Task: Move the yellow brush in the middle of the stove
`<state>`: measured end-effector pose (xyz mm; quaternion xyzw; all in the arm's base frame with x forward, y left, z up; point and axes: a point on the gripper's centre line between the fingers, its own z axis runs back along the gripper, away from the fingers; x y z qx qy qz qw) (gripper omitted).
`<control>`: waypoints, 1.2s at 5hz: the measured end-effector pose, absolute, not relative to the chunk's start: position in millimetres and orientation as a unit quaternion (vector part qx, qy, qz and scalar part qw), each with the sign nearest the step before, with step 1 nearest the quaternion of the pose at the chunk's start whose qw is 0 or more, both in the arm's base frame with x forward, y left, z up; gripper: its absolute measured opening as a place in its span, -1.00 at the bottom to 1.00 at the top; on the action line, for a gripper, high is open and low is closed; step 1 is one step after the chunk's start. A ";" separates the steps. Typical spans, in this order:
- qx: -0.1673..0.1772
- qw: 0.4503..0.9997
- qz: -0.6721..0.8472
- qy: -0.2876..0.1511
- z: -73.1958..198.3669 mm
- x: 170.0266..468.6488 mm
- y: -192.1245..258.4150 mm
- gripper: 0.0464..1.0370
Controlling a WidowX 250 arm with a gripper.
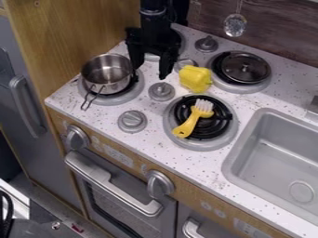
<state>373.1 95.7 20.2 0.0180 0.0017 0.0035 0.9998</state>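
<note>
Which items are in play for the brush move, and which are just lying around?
In play:
- yellow brush, on the front right burner
- stove top
- gripper

Just there:
- metal pot
- yellow block-like toy
- round dark lid
- hanging utensil

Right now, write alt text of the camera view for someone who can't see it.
A yellow brush lies on the front-right burner of a toy stove, bristles toward the back. The robot's open tool hangs between a metal pot at left and a yellow toy pepper; a dark lid and a gray sink are farther right.
</note>
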 end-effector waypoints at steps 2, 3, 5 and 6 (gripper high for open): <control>0.007 0.999 -0.010 0.049 -13.2 349.0 77.9 0.93; 0.009 0.998 -0.029 0.048 -14.7 341.0 53.9 0.93; -0.015 0.999 -0.042 0.020 -19.8 342.5 1.0 0.93; -0.010 0.998 -0.036 0.050 -44.8 347.0 0.2 0.93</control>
